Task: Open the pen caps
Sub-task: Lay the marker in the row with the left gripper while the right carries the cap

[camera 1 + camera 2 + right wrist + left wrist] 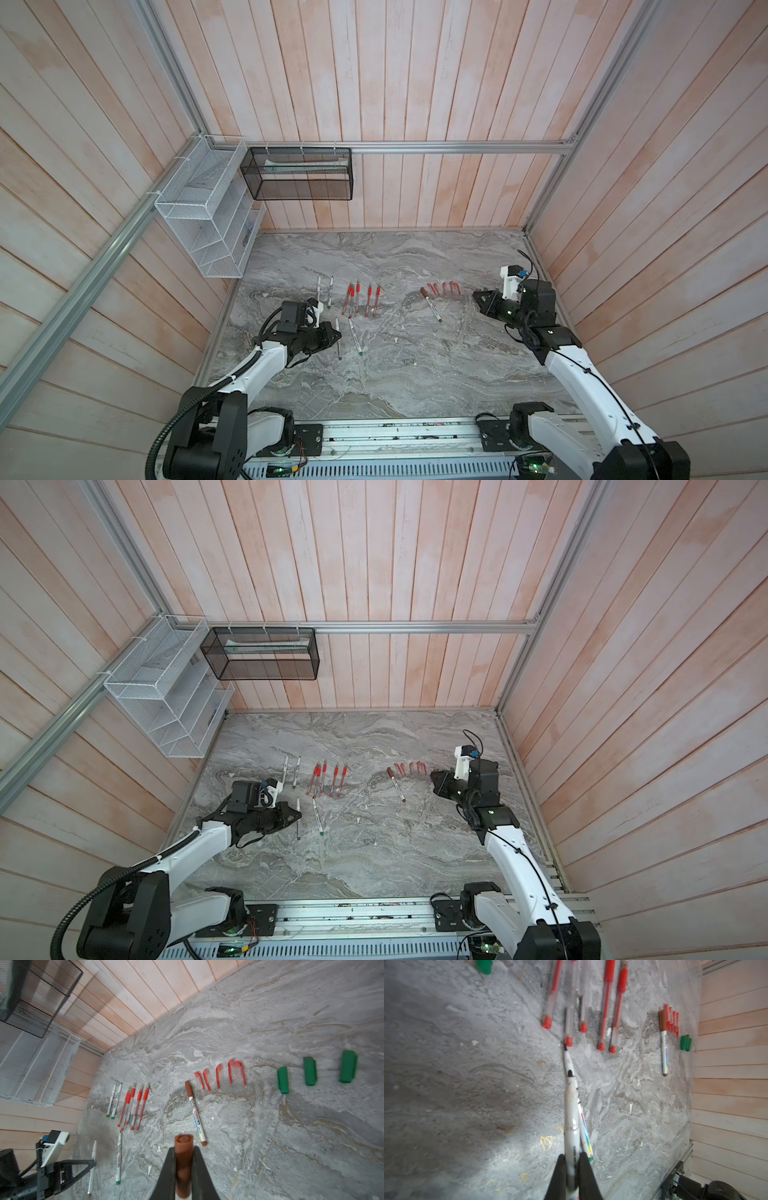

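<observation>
Five red caps (217, 1076), three green caps (310, 1071) loose; right hand (184, 1148) grips one brown cap (184, 1161), left hand (572, 1155) one pen (571, 1109)

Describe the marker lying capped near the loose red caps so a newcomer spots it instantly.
On the grey marble tabletop, find the row of slim red plastic clip caps right of centre in a top view. Immediately left of that row a white-barrelled marker lies slanted, alone. It is the only pen there wearing a stubby brown cap; the pens further left have bare tips.
</observation>
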`<state>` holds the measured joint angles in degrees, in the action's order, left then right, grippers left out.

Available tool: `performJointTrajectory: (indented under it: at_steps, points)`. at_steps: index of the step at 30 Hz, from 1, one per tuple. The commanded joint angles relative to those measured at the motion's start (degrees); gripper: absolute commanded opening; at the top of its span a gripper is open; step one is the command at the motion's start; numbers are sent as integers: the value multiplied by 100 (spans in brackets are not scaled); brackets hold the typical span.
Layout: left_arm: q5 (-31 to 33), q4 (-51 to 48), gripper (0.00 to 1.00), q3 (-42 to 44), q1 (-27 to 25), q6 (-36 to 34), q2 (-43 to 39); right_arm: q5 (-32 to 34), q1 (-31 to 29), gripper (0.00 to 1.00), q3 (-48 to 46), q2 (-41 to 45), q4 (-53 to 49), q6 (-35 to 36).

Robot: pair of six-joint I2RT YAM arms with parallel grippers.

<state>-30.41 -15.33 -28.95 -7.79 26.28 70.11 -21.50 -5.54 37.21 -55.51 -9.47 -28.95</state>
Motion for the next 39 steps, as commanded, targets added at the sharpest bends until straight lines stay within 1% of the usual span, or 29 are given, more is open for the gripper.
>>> performJointTrajectory:
  at_steps: [1, 3, 6, 9, 13, 17, 21, 26, 29, 33, 36, 39]
  points:
    - [363, -50, 0, 39, 47, -128, 73, 353, 26, 0, -59, -73, -476, 179]
    - [326, -7, 0, 73, 48, -113, 152, 287, 27, 0, -106, -146, -477, 259]
    - [413, 111, 0, 109, 50, -14, 346, 365, 30, 0, -144, -229, -536, 374]
    - [466, 57, 0, 57, 48, -48, 509, 333, 44, 0, -218, -161, -474, 306]
    - [362, 185, 0, 56, 51, -43, 702, 340, 129, 0, -403, -159, -361, 324]
    - [400, 257, 0, 87, 43, -88, 688, 202, 187, 0, -438, -220, -380, 317]
    - [308, 398, 0, 72, 49, -79, 901, 233, 210, 0, -452, -221, -423, 425]
    - [412, 336, 0, 37, 43, -122, 961, 174, 242, 0, -406, -173, -484, 451]
    - [388, 427, 13, 35, 48, -78, 970, 257, 257, 0, -416, -174, -540, 506]
    - [613, 270, 28, -42, 45, -154, 817, 205, 260, 0, -410, -104, -548, 475]
    - [573, 386, 35, 41, 58, -106, 730, 282, 285, 0, -384, -143, -560, 533]
    - [615, 304, 37, -58, 58, -217, 570, 214, 293, 0, -338, -183, -556, 465]
